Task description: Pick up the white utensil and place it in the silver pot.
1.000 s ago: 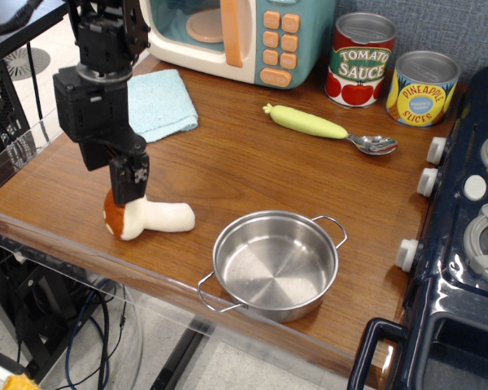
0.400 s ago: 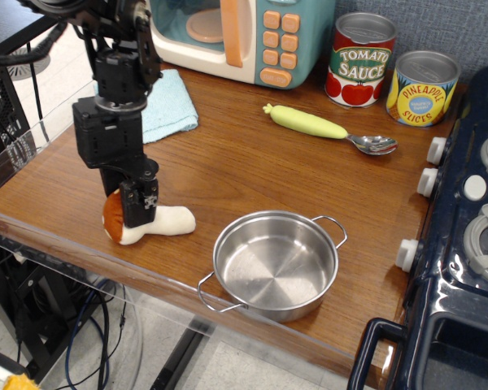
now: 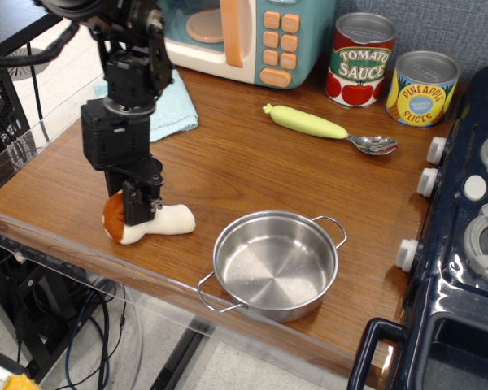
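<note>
The white utensil, a plush mushroom [image 3: 172, 219] with a cream stem and an orange-brown cap [image 3: 111, 221], lies on its side near the front left edge of the wooden table. My black gripper [image 3: 137, 213] points straight down onto it where cap meets stem. One dark finger [image 3: 138, 203] stands in front of the mushroom and the other is hidden behind it, so I cannot tell how hard the jaws close. The mushroom rests on the table. The silver pot [image 3: 272, 272] stands empty to the right of it, near the front edge.
A spoon with a yellow-green handle [image 3: 309, 122] lies at the back. A blue cloth [image 3: 167, 110] and a toy microwave [image 3: 244, 32] are at the back left, with a tomato sauce can [image 3: 360, 61] and a pineapple can [image 3: 423, 88] at the back right. A dark toy stove [image 3: 472, 227] borders the right side.
My gripper has come down and a little to the right, from above the mushroom's cap to straddling the mushroom. The mushroom has barely shifted.
</note>
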`<state>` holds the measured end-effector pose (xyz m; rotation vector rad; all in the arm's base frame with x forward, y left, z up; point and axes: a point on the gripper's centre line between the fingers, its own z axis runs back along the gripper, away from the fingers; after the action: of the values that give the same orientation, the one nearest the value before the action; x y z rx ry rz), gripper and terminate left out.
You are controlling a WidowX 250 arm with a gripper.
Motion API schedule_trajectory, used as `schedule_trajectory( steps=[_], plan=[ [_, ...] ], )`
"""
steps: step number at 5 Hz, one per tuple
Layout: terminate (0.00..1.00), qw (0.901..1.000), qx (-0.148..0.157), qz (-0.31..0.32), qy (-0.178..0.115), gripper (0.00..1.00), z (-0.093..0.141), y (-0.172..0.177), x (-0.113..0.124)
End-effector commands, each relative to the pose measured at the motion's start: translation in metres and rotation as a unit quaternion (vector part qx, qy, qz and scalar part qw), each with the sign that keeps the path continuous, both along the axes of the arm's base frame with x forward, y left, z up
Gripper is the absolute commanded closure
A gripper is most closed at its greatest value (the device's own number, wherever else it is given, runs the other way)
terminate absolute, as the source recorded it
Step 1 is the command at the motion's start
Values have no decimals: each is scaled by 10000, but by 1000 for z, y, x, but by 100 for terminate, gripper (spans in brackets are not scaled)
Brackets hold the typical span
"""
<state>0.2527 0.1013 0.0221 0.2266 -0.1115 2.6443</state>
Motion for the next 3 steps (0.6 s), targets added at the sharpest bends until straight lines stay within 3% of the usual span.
schedule_trajectory(
  steps=[1, 3],
  plan=[
    [0, 9996, 68, 209, -203, 100, 25, 12, 9],
    [0, 9969, -345, 20, -708, 100, 72, -14, 11]
  ],
)
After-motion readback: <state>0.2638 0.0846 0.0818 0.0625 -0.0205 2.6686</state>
